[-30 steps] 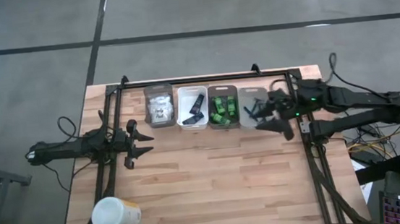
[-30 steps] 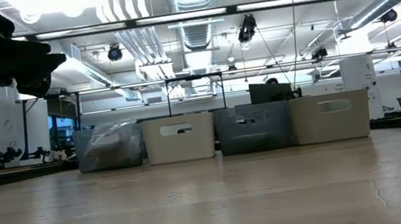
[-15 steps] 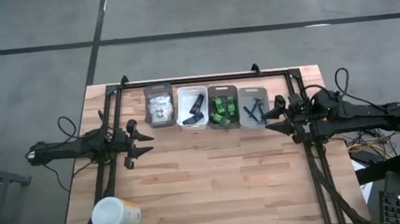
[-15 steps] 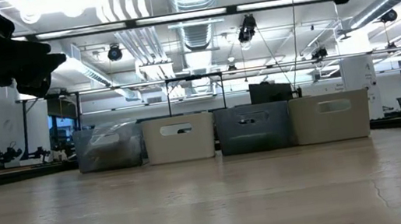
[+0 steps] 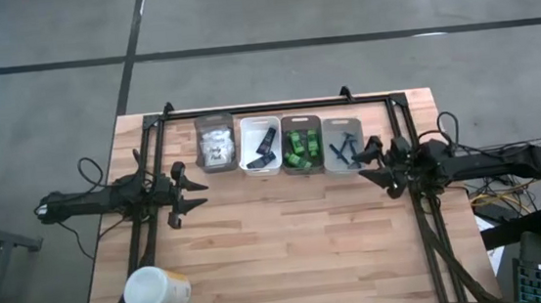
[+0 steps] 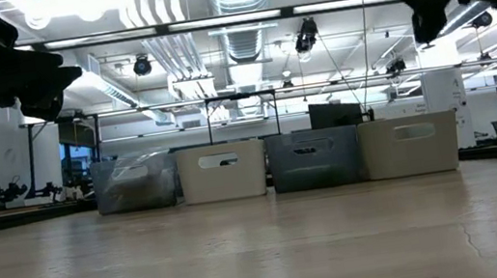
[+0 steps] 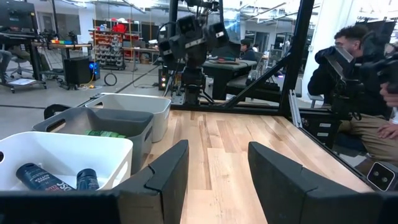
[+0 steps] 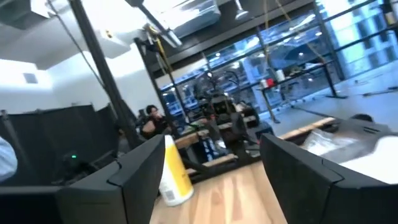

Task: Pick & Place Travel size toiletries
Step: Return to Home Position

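The toiletries lie in four small bins along the table's far edge. White packets (image 5: 215,146) fill one grey bin, black tubes (image 5: 262,144) the white bin, green pieces (image 5: 302,147) the other grey bin, and dark sticks (image 5: 342,149) the light bin. My left gripper (image 5: 198,192) is open, above the table's left side, its fingers pointing right. My right gripper (image 5: 370,167) is open, just near and right of the stick bin (image 5: 341,126), pointing left. In the left wrist view the black tubes (image 7: 37,177) and green pieces (image 7: 107,133) show in their bins.
A big white-and-yellow canister stands at the table's near left corner and shows in the right wrist view. The black frame rail (image 5: 276,106) runs behind the bins. A person (image 7: 348,74) sits beyond the table's right side. Bare wood (image 5: 288,238) spans the middle.
My right gripper has drawn back from over the stick bin toward the table's right edge and come down lower, staying open. The dark sticks in that bin, covered by the gripper before, now show.
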`<state>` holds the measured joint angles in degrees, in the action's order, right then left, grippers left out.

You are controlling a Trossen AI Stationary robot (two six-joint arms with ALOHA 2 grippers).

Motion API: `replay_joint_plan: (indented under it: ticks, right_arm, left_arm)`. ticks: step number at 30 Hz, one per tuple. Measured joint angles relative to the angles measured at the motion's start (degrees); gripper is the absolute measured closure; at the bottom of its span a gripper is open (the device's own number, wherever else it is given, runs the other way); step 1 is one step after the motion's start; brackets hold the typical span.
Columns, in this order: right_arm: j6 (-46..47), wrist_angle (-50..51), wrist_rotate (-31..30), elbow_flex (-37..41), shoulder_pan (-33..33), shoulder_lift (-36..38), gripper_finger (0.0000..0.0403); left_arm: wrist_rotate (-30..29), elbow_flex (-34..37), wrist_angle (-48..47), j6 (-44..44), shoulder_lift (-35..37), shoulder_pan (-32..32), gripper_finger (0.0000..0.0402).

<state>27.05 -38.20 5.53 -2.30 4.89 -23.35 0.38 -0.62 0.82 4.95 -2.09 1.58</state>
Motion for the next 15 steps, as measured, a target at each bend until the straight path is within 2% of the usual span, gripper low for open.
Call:
replay_joint_plan:
  ticks: [4,15]
  right_arm:
    - [-0.08,0.89,-2.83,1.79,0.07,0.07,0.0128]
    - [-0.46,3.63,-3.13,1.79,0.04,0.04,0.0092]
  left_arm:
    - [-0.01,0.00,0.00,-0.01,0.00,0.02,0.0229]
    - [0.00,0.00,0.00,0.00,0.00,0.00,0.0229]
